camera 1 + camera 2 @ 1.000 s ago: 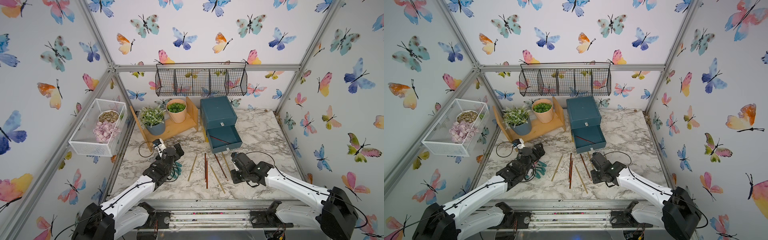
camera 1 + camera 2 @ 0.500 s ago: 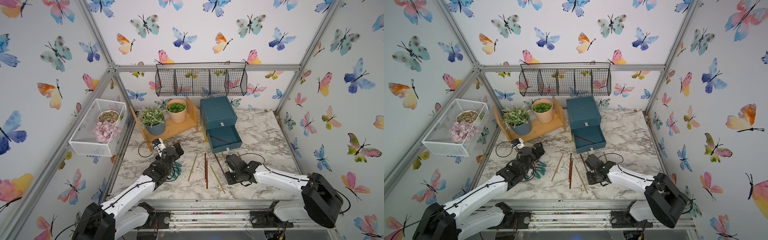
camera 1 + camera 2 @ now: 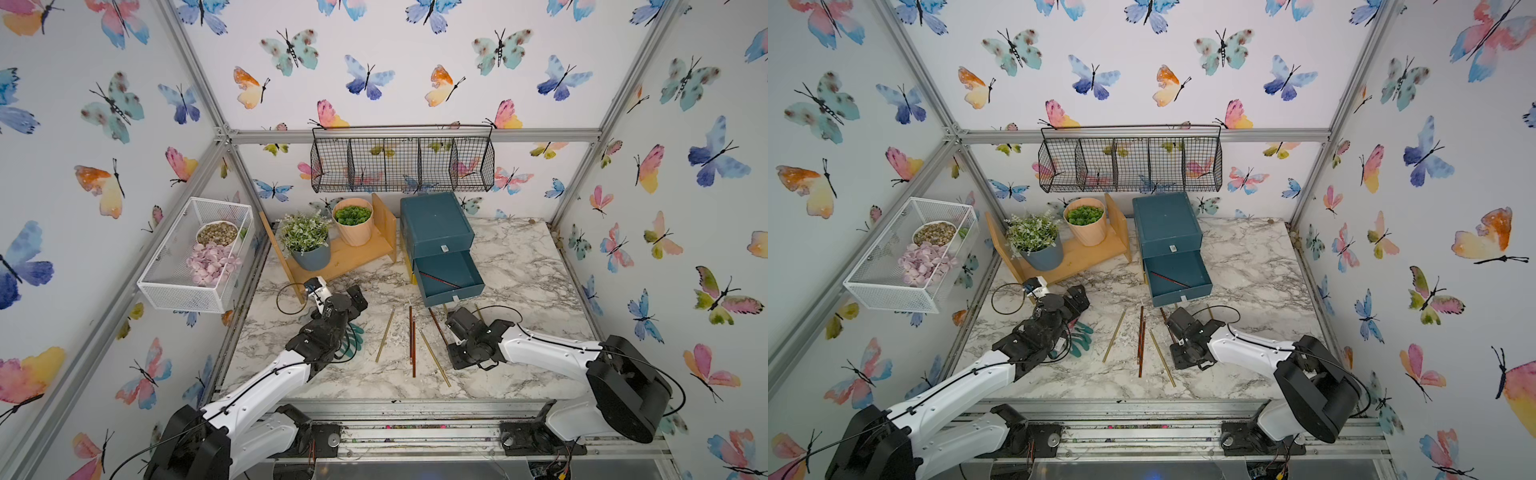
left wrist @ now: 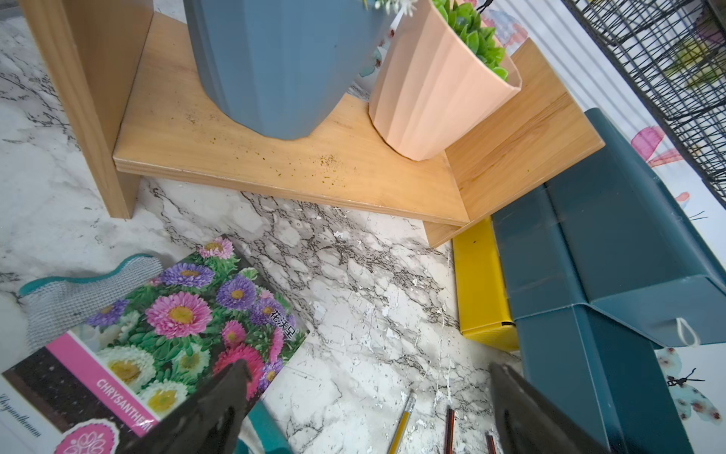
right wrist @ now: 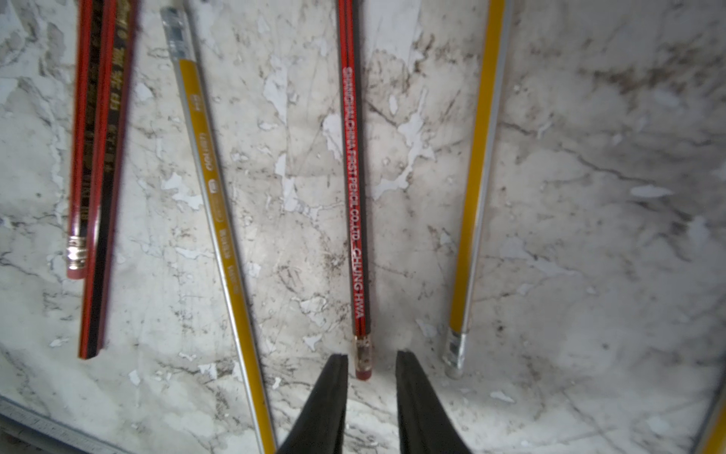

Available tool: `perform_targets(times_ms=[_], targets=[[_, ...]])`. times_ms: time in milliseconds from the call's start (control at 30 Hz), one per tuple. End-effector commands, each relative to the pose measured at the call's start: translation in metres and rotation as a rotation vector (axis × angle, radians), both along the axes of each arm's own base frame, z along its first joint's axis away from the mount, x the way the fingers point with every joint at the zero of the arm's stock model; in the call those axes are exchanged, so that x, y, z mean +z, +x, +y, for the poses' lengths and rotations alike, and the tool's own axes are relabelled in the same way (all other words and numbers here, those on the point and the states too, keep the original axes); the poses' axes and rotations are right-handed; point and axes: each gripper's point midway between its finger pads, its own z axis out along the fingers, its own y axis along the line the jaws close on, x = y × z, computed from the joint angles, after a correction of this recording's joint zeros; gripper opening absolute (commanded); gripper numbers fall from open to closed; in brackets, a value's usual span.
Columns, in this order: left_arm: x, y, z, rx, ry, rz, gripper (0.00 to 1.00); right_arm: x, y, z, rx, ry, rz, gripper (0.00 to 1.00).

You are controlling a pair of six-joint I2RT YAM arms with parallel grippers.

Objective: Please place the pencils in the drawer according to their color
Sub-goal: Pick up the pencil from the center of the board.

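- Folding its elbow inward over the last second, the right arm point(image 3: 548, 353) has carried the right gripper point(image 5: 371, 355) slightly closer to the loose pencils point(image 3: 411, 340). It now hangs low over the surface point(image 3: 519, 266), pointing down. I judge a pick is being lined up.
- The left arm point(image 3: 266, 386) has not moved. The left gripper point(image 4: 367, 369) is spread wide and empty, with a seed packet point(image 4: 165, 326) on one side of it and the chest point(image 4: 589, 255) on the other.
- The open drawer point(image 3: 453, 270), just ahead of the right gripper, already holds one sorted pencil point(image 3: 439, 280), red-and-black.
- A striped pencil point(image 5: 353, 196) of the same colours lies flat with its eraser end between the right gripper's tips. The tips stand narrowly apart and grip nothing. Gold pencils point(image 5: 475, 177) lie on either side.
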Motion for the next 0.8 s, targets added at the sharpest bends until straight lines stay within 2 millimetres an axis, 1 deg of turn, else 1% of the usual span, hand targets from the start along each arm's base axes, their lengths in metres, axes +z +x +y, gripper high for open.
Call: perform_targets(times_ms=[0, 233, 500, 767], targets=[[0.007, 0.003, -0.005, -0.024, -0.028, -0.012, 0.98, 0.001, 0.004, 0.005, 0.017, 0.000, -0.007, 0.26], [0.008, 0.002, -0.004, -0.022, -0.030, -0.015, 0.98, -0.002, 0.006, 0.009, 0.026, -0.008, 0.002, 0.24], [0.008, 0.002, -0.004, -0.021, -0.033, -0.017, 0.98, -0.012, 0.002, 0.001, 0.028, -0.064, 0.038, 0.22], [0.007, 0.001, -0.001, -0.018, -0.032, -0.018, 0.98, -0.021, -0.017, -0.017, 0.028, -0.148, 0.119, 0.21]])
